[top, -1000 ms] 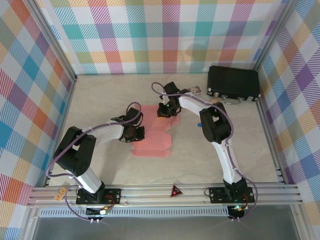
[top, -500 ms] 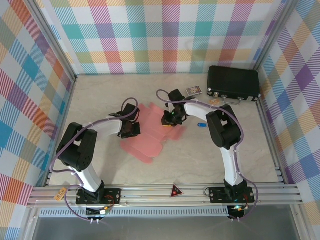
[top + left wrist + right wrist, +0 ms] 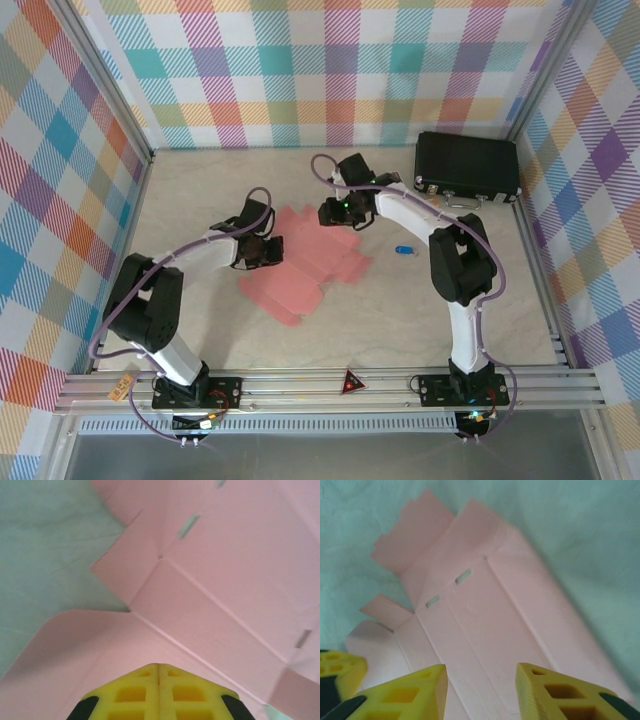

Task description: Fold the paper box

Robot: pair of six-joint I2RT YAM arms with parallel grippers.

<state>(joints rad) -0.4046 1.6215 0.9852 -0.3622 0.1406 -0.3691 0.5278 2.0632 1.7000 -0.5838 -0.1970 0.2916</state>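
Seen from above, a flat salmon-pink paper box (image 3: 300,272) lies unfolded near the middle of a pale surface (image 3: 200,200), between two robot arms. Its flaps are spread out and its creases show as faint lines, so the folding seems hardly begun.

The left end effector (image 3: 158,672) is at the sheet's left edge with its yellow fingers pressed tight together. Its wrist camera shows pink card all around the tips. Whether a thin edge is pinched between them cannot be told. It is raised a little and moving, not placed there to anchor the sheet against sliding.

The right end effector (image 3: 480,674) is at the sheet's far right corner. Its fingers stand moderately apart and hold nothing, with a long creased panel and two small slots visible below the gap. That position looks suited to taking a side panel or flap next.

A black case (image 3: 467,165) rests in the far right corner, well apart from the sheet and likely out of the way.
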